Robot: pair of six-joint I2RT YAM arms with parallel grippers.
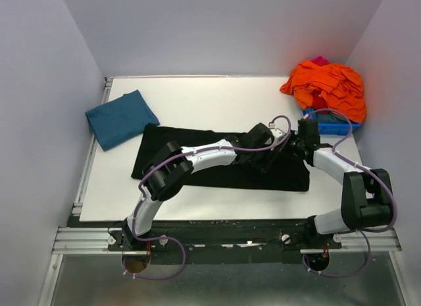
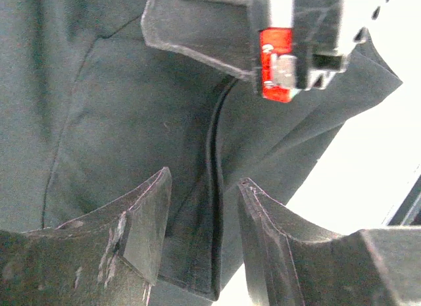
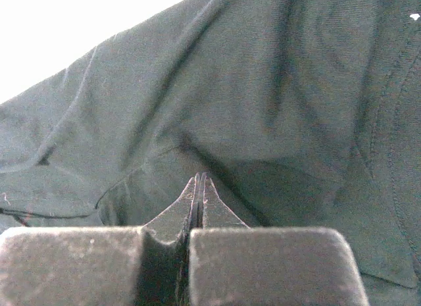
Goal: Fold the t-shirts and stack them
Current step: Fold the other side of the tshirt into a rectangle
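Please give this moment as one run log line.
left gripper open over black t-shirt edge | right gripper shut on it | teal t-shirt folded

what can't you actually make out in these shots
1. Top view: the arms cover much of the black shirt, so where the jaws meet it is hidden.
2. Right wrist view: the right jaws are shut against the shirt; their tips hide whether cloth is pinched between them.
3. Top view: the blue bin is mostly buried under orange clothes; the rest of its contents cannot be seen.
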